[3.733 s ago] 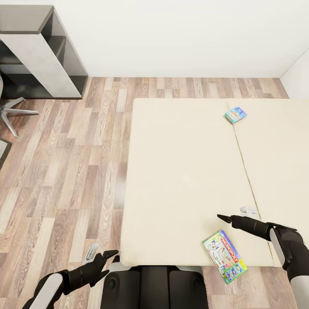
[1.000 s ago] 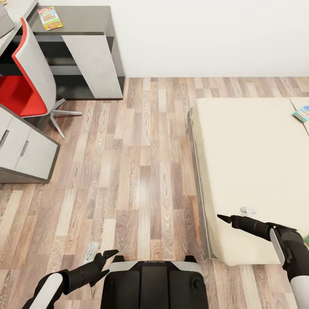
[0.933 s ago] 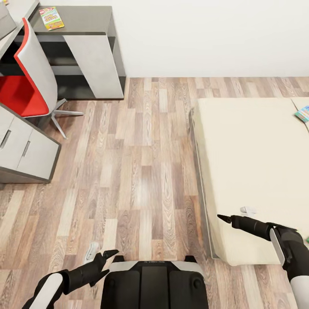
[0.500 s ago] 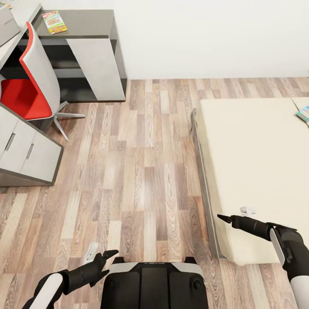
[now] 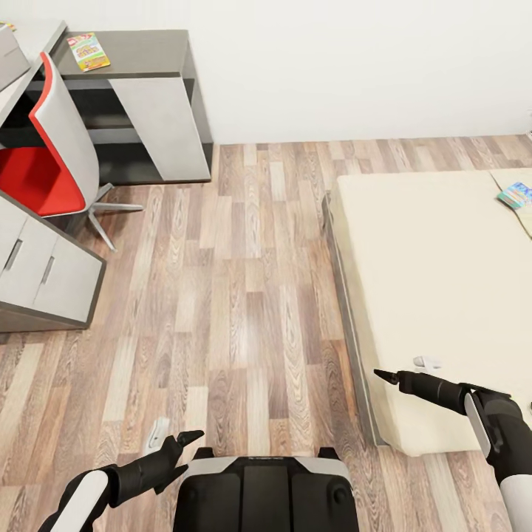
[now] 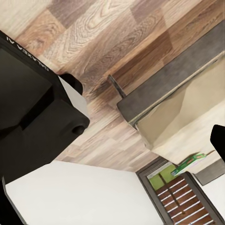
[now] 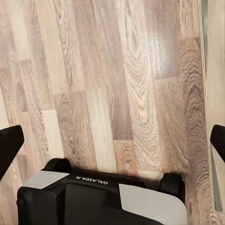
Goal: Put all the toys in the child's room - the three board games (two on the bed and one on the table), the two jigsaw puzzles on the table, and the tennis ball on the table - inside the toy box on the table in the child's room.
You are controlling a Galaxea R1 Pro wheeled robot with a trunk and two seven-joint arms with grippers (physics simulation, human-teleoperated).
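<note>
Standing on the wood floor [image 5: 244,295] between the desk [image 5: 140,44] and the bed [image 5: 443,295], the robot holds both arms low and forward with nothing in them. The left gripper [image 5: 171,437] and the right gripper [image 5: 403,371] each have their fingers spread wide. One game box [image 5: 89,50] lies on the dark desk section beside the red chair [image 5: 41,162], a blue game box [image 5: 515,195] lies at the bed's far right, and a green-edged box [image 6: 190,161] lies at the mattress edge.

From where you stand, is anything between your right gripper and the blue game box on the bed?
Nothing visible: only bare mattress lies between the right gripper and the blue game box at the far edge.
</note>
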